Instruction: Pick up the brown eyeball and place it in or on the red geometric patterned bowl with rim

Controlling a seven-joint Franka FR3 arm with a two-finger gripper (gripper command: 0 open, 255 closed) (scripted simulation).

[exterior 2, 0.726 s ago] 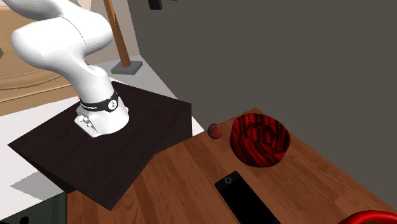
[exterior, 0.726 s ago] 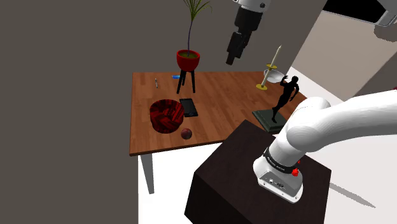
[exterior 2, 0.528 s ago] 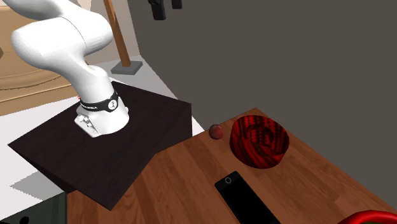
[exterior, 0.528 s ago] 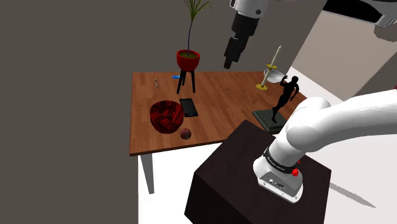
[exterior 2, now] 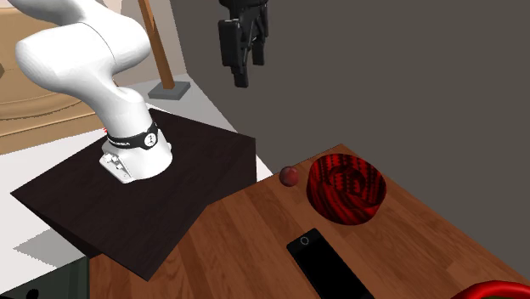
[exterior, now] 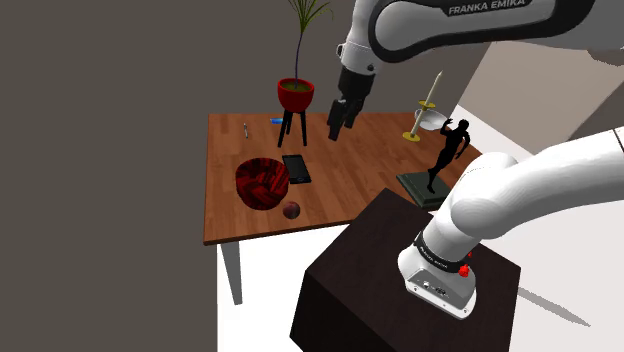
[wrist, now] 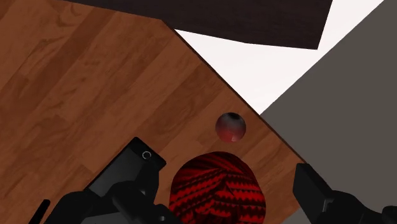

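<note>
We read the jaws as released: in the wrist view the two black fingers stand wide apart with nothing clasped between them. They hang well above the brown wooden worktop.

The small dark reddish-brown eyeball, a round ball with a dark spot, rests on the worktop well below the jaws. It sits close to the worktop's edge on the side of the dark box stand. From the jaws it lies ahead along their line of sight, roughly on the midline between the fingers. It sits beside the red-and-black zigzag-patterned bowl, with a small gap and not touching. The ball is the nearer of the two to the jaws, and a flat black phone-like slab lies to the side of the bowl. Being round, the ball offers no long axis, so we judge that any closing direction will serve. The coming move turns on carrying the jaws down towards the ball.

Against the picture from 0.7 s ago, the hand has dropped lower and swung towards the shoulder view's left. In the second exterior view it now hangs further in sight. The ball and bowl sit as they did.
</note>
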